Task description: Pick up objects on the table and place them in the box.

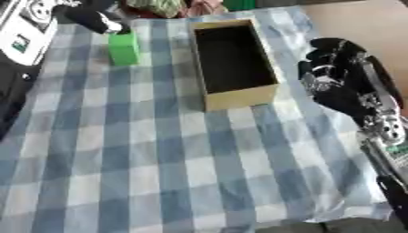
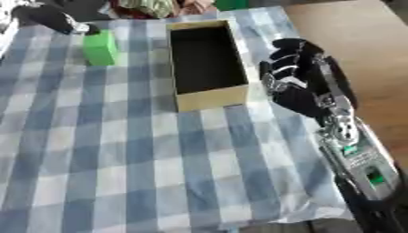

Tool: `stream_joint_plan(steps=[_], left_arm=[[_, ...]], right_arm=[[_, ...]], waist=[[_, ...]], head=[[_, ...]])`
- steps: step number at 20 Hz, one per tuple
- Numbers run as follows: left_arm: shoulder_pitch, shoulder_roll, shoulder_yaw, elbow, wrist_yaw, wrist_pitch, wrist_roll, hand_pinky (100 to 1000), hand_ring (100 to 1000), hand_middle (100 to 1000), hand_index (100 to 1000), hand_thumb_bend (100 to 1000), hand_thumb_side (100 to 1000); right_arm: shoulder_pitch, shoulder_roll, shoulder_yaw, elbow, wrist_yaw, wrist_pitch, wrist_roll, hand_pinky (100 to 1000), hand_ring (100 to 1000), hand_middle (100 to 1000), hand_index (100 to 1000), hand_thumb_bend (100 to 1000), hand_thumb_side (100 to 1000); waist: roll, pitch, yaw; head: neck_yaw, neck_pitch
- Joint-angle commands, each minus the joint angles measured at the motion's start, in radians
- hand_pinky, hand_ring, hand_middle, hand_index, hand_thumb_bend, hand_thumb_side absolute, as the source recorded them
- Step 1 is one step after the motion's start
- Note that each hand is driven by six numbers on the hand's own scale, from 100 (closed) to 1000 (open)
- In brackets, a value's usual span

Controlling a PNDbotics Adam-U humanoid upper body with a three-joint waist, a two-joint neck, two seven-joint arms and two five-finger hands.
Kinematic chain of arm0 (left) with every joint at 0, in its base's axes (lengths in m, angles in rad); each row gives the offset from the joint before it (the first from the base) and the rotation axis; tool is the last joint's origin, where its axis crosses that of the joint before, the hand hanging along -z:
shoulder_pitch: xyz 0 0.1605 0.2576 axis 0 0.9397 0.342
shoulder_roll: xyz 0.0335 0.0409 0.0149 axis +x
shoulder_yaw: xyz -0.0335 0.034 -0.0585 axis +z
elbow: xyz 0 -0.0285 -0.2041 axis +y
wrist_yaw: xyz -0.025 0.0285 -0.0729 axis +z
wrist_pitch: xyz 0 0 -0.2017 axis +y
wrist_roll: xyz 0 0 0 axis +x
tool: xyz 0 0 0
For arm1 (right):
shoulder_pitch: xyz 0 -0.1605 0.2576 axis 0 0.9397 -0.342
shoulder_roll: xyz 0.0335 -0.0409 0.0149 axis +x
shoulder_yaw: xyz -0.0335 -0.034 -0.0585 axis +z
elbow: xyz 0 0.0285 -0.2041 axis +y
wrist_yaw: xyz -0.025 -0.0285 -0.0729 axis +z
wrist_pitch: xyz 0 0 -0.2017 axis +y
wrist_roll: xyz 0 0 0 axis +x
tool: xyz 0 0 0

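While the left hand (image 1: 99, 20) touches the green block (image 1: 124, 48) near the table's far-left corner, fingers unclear, presumably grasping it for the box (image 1: 239, 98), the right hand (image 2: 291, 79) hangs curled, empty.

Both views come from the head, looking steeply down and forward onto the surface (image 1: 159, 159) with its checked cloth, at close working range. The left eye view sits slightly leftward: the box (image 1: 232, 61) and green block (image 1: 124, 48) appear further right in it than in the right eye view. The two share nearly all the scene: cloth, box, block, and the right hand (image 2: 295, 86) beside the box. The right eye view shows more bare wood at right.
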Motion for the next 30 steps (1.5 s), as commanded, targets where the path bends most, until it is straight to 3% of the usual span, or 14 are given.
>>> stream_joint_plan(steps=[1,5,10,16,17,30], left_arm=[[-0.032,0.012,0.021,0.031,-0.060,0.000,-0.014,723,731,781,889,760,222],[-0.035,0.016,0.060,0.064,-0.138,-0.010,-0.029,760,776,831,910,827,273],[-0.034,0.018,0.109,0.072,-0.236,-0.031,-0.017,794,821,874,933,841,255],[-0.032,0.006,0.151,0.083,-0.354,-0.057,-0.039,814,836,889,948,783,155],[-0.032,0.004,0.159,0.085,-0.372,-0.060,-0.040,813,835,889,951,727,100],[-0.021,-0.010,0.191,0.111,-0.390,-0.067,0.006,777,779,809,933,638,100]], right_arm=[[-0.019,-0.017,0.000,-0.014,-0.004,-0.002,0.004,571,621,591,754,213,100],[-0.024,-0.017,0.001,-0.014,-0.004,-0.003,0.006,571,621,591,754,214,100],[-0.027,-0.017,0.001,-0.015,-0.005,-0.005,0.006,570,621,591,754,215,100],[-0.030,-0.017,0.001,-0.014,-0.005,-0.007,0.004,569,621,591,753,214,100],[-0.030,-0.017,0.001,-0.014,-0.005,-0.007,0.004,569,621,591,753,214,100],[-0.037,-0.015,0.002,-0.012,-0.005,-0.011,0.003,568,621,591,753,213,100]], waist=[[0.001,-0.013,-0.006],[0.005,-0.004,-0.018],[0.008,0.010,-0.030],[0.013,0.023,-0.036],[0.014,0.025,-0.037],[0.022,0.047,-0.058]], head=[[0.007,-0.012],[0.012,-0.021],[0.017,-0.031],[0.022,-0.038],[0.021,-0.038],[0.023,-0.052]])
